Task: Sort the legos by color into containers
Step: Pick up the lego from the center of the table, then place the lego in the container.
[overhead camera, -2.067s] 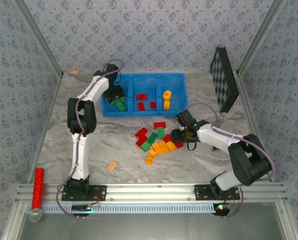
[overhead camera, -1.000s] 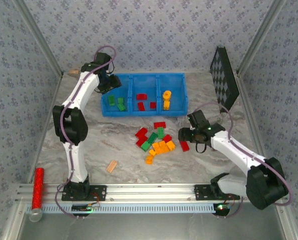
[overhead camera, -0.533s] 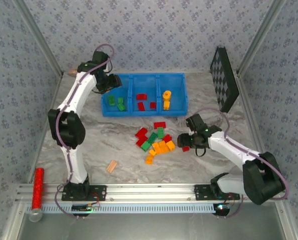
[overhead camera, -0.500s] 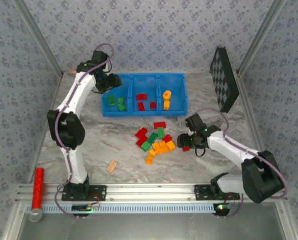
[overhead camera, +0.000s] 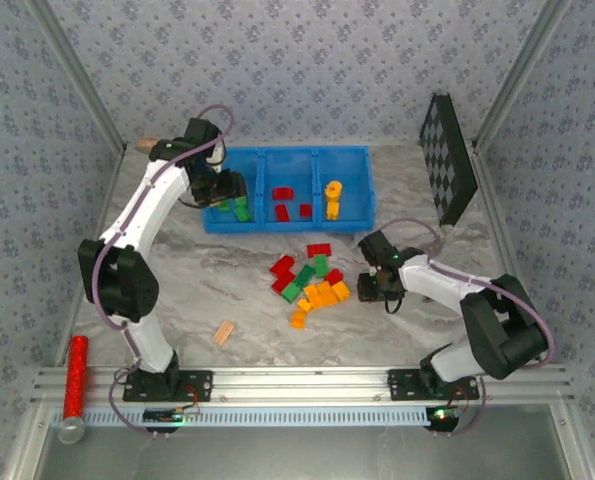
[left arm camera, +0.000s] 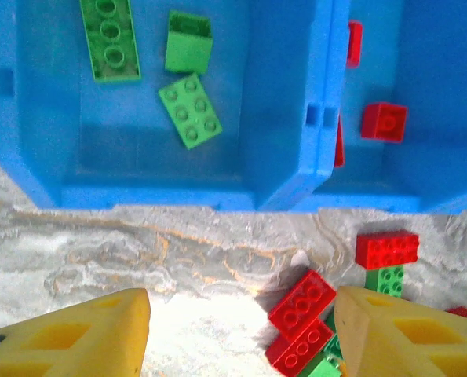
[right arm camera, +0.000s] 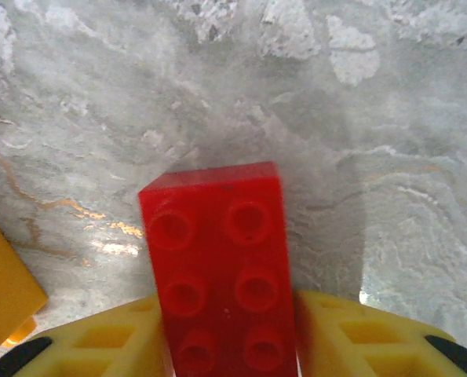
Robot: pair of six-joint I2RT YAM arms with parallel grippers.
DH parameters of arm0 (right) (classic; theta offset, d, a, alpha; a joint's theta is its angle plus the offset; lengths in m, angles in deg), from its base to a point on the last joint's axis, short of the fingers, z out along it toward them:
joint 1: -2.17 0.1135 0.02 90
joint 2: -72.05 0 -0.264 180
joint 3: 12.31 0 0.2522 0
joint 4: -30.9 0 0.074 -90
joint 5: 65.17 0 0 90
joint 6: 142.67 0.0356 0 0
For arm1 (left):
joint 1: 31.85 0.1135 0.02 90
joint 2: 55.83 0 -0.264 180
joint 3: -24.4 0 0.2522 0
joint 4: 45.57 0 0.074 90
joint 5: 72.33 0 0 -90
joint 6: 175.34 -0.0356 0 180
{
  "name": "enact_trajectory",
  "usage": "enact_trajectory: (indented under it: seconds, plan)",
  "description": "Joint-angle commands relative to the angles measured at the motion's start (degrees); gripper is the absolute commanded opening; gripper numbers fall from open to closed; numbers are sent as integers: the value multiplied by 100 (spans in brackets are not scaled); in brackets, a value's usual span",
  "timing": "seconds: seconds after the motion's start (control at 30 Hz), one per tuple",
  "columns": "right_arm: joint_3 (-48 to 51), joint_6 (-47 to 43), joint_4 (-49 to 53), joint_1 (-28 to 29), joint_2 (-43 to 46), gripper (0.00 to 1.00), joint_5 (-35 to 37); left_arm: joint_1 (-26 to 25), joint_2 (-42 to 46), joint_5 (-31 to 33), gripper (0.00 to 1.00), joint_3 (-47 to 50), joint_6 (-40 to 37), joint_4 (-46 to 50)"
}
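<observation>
Legos (overhead camera: 322, 292) mostly lie unsorted in a loose heap on the counter (overhead camera: 207, 290), just beside the right pincer (overhead camera: 369, 288) on its left side, with red, green and orange-yellow mixed together. The blue bin (overhead camera: 287, 151) stands beyond that pincer, farther from the arm bases. Each of its three compartments has a start:
- The left one holds three green bricks (left arm camera: 190, 110), directly ahead of the left pincer (left arm camera: 241, 310).
- The middle one holds a few red bricks (left arm camera: 384, 122), ahead of that pincer and to its right.
- The right one holds orange-yellow pieces (overhead camera: 332, 198).

The left pincer hangs released by the near wall of the green compartment, jaws wide with nothing between them. The right pincer is closing on a red lego (right arm camera: 217, 267), a finger beside each long side. By my judgement the sort is somewhat under half done. A dozen or so bricks wait in the heap, and the red one between the right pincer's fingers belongs in the middle compartment.

I cannot tell whether that red lego is lifted or resting on the counter. Its near end is cut off at the bottom of the right wrist view, and from above the pincer covers it. The heap's bricks overlap, so an exact count is out of reach. The orange-yellow pieces look stacked, and their number is unclear.
</observation>
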Motion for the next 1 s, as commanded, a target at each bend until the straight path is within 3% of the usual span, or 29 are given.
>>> enact_trajectory:
  seconds: [0.0, 0.13, 0.37, 0.53, 0.73, 0.97]
  plan:
    - [-55, 18, -31, 30, -235, 38, -74, -179, 341, -59, 64, 227, -188, 214]
    - [-348, -77, 243, -55, -195, 32, -40, -530, 463, -4, 64, 680, -350, 208]
    - [-1457, -561, 906, -356, -86, 30, -39, -1137, 959, -441, 65, 1779, -400, -496]
    - [-2606, -1016, 1133, -494, -366, 30, -6, -1782, 1249, -371, 67, 2323, 339, -907]
    - [-4414, -1520, 1105, -462, -1084, 29, -105, -2911, 1464, -96, 67, 3303, 1266, -1695]
    - [-6215, -1928, 1026, -150, -2161, 29, -336, -3616, 1330, 409, 67, 3755, 1635, -2086]
